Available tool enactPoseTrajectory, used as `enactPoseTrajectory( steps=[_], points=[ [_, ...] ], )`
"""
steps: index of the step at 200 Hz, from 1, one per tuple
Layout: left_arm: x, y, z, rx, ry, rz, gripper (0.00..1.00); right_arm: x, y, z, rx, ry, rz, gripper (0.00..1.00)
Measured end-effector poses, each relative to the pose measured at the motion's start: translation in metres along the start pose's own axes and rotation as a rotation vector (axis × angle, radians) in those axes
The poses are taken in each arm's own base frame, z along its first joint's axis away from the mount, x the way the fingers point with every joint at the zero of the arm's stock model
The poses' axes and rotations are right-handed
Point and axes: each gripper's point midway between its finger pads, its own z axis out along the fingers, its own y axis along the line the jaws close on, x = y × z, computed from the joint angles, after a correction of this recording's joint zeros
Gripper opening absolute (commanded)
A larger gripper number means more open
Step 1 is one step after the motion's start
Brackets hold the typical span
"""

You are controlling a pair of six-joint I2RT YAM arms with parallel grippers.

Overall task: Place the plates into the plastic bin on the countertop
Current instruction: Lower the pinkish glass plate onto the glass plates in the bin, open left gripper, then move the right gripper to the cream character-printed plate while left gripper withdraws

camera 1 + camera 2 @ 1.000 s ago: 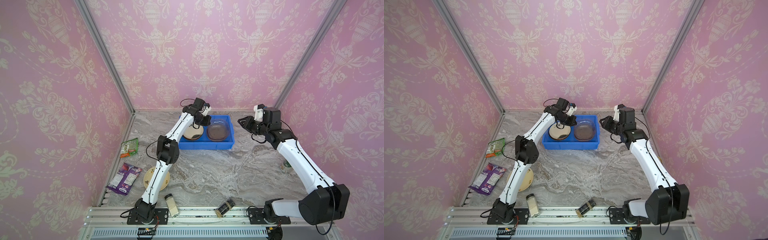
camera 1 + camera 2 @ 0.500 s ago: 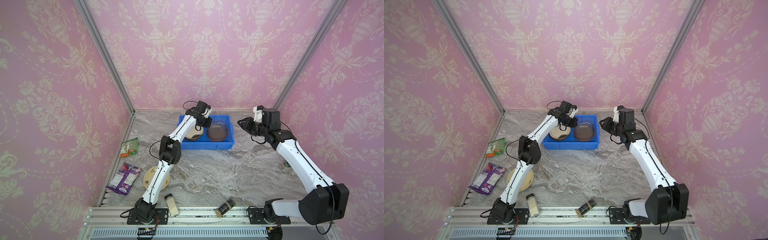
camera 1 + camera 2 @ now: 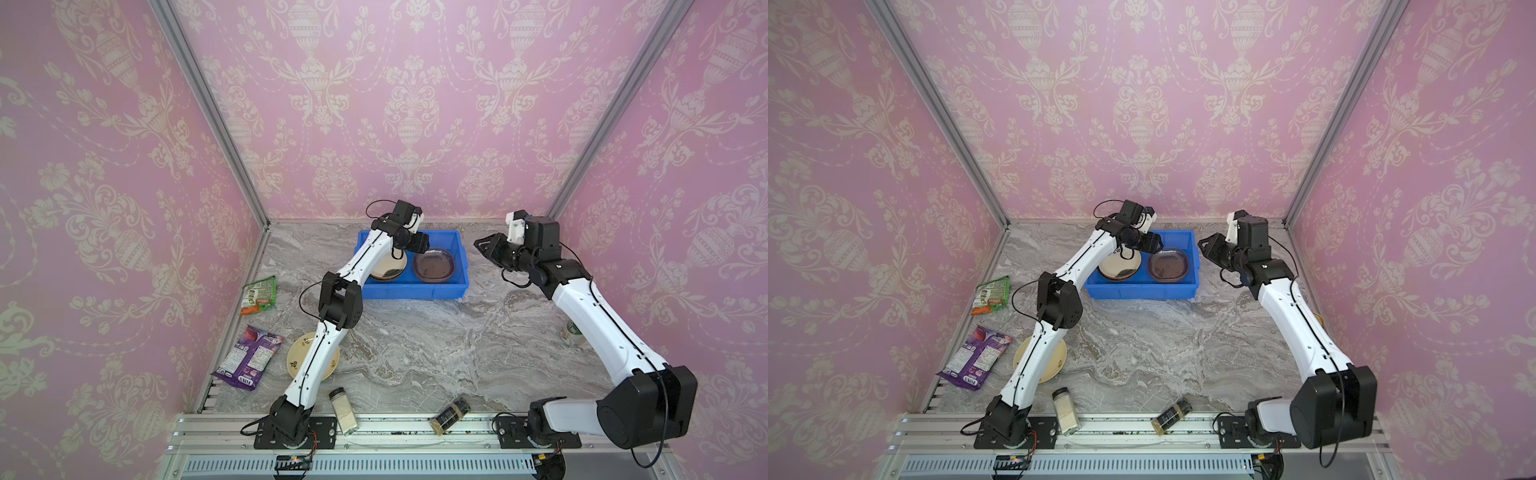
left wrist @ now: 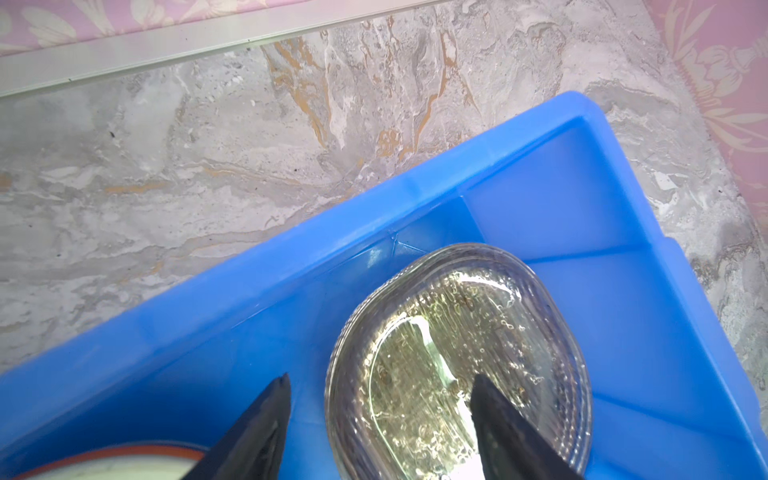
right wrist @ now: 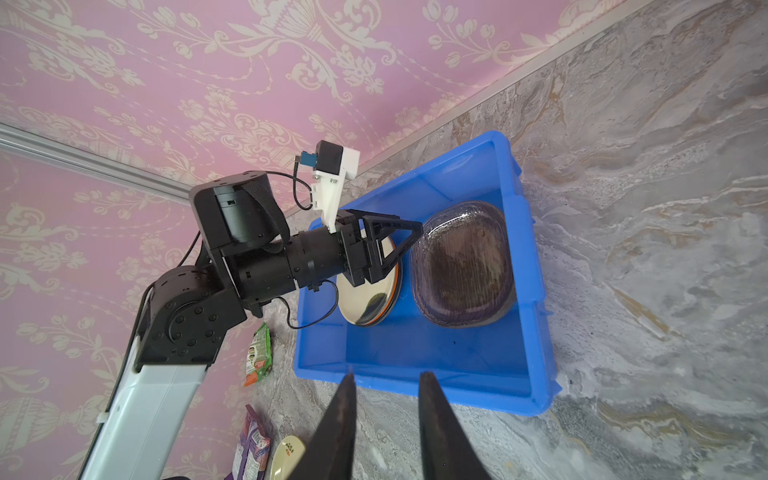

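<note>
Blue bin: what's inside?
Two piles side by side: stacked translucent glass plates, and a glossy plate over an orange plate. Left gripper, open, covers part of the glossy plate. Lower plates are hidden; count unclear.

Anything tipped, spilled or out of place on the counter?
Two spice jars lie on their sides, partly over the front rail: the pale jar and the dark jar. One cream plate sits outside the blue bin. No spill or breakage visible.
</note>
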Motion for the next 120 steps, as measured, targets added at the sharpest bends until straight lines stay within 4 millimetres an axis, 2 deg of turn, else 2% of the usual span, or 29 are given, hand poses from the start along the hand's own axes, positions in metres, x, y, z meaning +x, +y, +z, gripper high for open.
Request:
enactPoseTrajectory(
  steps=[34, 58, 75, 93, 120],
  points=[
    [-0.005, -0.003, -0.006, 0.003, -0.014, 0.003, 0.7, 0.004, 0.005, 0.003, -0.021, 0.017, 0.002, 0.27],
    [-0.015, -0.011, -0.028, 0.005, -0.035, 0.003, 0.71, 0.023, 0.015, 0.019, -0.044, 0.08, -0.013, 0.27],
    [-0.018, -0.02, -0.059, 0.003, -0.045, 0.002, 0.71, 0.049, 0.029, 0.037, -0.077, 0.154, -0.036, 0.27],
    [-0.017, -0.031, -0.104, 0.003, -0.071, -0.008, 0.72, 0.087, 0.049, 0.055, -0.136, 0.263, -0.067, 0.27],
    [0.0, -0.036, -0.17, 0.004, -0.154, -0.062, 0.72, 0.147, 0.078, 0.07, -0.232, 0.434, -0.106, 0.3]
  ],
)
